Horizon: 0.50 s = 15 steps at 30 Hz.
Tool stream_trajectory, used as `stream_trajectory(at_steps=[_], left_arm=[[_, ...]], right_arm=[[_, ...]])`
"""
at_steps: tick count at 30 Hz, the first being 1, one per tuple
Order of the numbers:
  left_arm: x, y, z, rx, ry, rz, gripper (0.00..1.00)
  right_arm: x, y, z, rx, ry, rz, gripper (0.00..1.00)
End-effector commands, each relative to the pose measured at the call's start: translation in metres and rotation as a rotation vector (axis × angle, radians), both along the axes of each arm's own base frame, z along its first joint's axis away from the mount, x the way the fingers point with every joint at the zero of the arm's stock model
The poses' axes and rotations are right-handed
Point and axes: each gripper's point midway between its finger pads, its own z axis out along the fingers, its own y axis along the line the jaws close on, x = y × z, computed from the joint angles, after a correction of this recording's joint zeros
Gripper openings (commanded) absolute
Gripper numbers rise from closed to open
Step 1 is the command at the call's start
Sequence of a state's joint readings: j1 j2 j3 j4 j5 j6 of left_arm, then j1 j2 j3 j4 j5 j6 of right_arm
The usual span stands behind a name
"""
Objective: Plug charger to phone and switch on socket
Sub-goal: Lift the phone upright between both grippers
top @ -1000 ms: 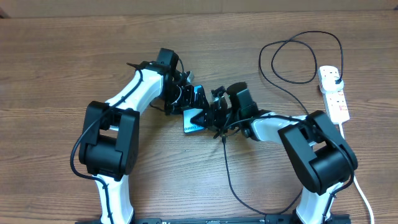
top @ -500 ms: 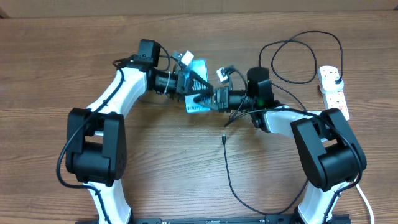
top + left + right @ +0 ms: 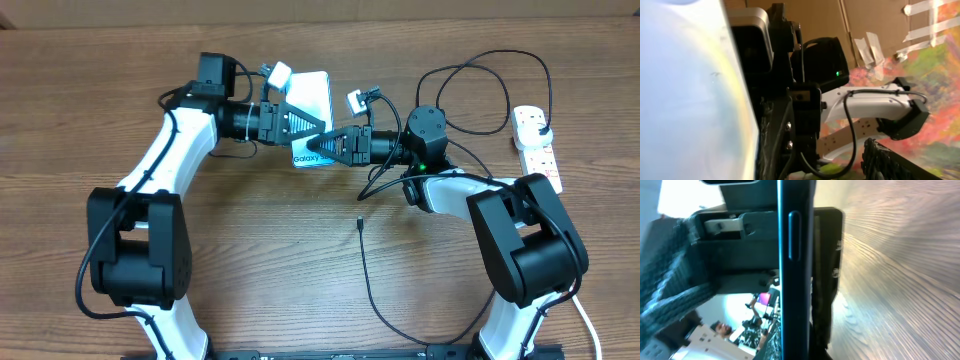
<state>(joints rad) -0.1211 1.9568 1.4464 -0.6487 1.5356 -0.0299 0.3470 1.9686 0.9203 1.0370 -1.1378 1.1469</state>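
Note:
The phone (image 3: 314,104) is off the table, light screen up, its "Galaxy" end between the two arms. My right gripper (image 3: 325,147) is shut on that end. The right wrist view shows the phone's dark edge (image 3: 795,275) running down between the jaws. My left gripper (image 3: 303,124) reaches in from the left, jaws wide, with the screen (image 3: 690,100) close against one side and a free finger (image 3: 890,160) far off. The charger tip (image 3: 358,222) lies loose on the wood. Its black cable (image 3: 368,285) loops round to the white socket (image 3: 540,160).
A white plug (image 3: 534,123) sits in the socket's far outlet, with cable loops (image 3: 480,90) lying beside it. The socket's white cord (image 3: 585,310) runs off the front right. Both arm bases stand at the near edge.
My right arm has raised the phone from the table and carried it toward the far side. The left jaws have narrowed slightly. The charger tip has stayed in place.

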Motion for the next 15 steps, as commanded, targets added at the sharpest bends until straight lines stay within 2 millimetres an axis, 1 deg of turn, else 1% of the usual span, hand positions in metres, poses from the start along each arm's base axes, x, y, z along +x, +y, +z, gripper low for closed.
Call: stream_trajectory(at_steps=[1, 6, 10, 13, 15], left_arm=[[-0.002, 0.009, 0.018, -0.043, -0.011, 0.004, 0.87], [-0.002, 0.015, 0.029, -0.047, -0.065, 0.018, 0.86], [0.002, 0.015, 0.035, -0.047, -0.069, 0.018, 0.84], [0.005, 0.012, 0.037, -0.046, -0.061, 0.013, 0.79], [0.006, 0.01, 0.039, -0.045, -0.053, 0.008, 0.77]], right_arm=[[-0.004, 0.002, 0.014, 0.021, -0.02, 0.026, 0.04], [-0.004, 0.002, 0.014, 0.02, -0.019, 0.026, 0.04], [-0.004, 0.003, 0.013, 0.018, -0.012, 0.027, 0.03], [-0.004, 0.003, 0.01, 0.012, 0.005, 0.027, 0.04], [-0.004, 0.003, 0.01, 0.012, 0.004, 0.027, 0.04]])
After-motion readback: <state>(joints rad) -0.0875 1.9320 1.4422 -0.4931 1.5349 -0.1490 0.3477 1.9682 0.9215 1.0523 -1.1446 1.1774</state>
